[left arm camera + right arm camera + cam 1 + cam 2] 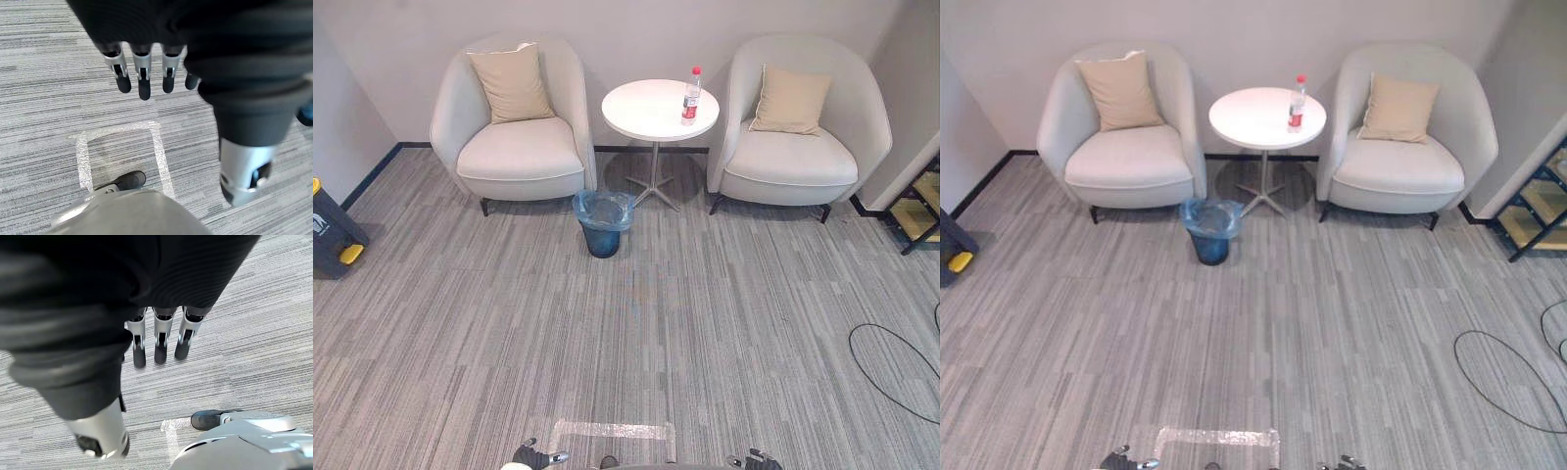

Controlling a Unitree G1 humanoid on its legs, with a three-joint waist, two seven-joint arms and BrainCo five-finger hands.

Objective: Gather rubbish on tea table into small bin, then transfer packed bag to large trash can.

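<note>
The bottle (691,95) stood upright on the tea table (641,116), well out of reach, so the left hand (142,78) and right hand (160,340) hung empty, fingers slack (nothing to grasp yet). The small bin (603,223) sat just beside the table's foot, handy for the drop.

Dark ribbed covers (244,73), silver dark-tipped fingers (160,340), left hand (142,73), right hand (186,333)

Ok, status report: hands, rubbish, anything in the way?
Left hand open, empty; right hand open, empty. Bottle upright on table, untouched. Bin on floor just before table, near the approach line.
</note>
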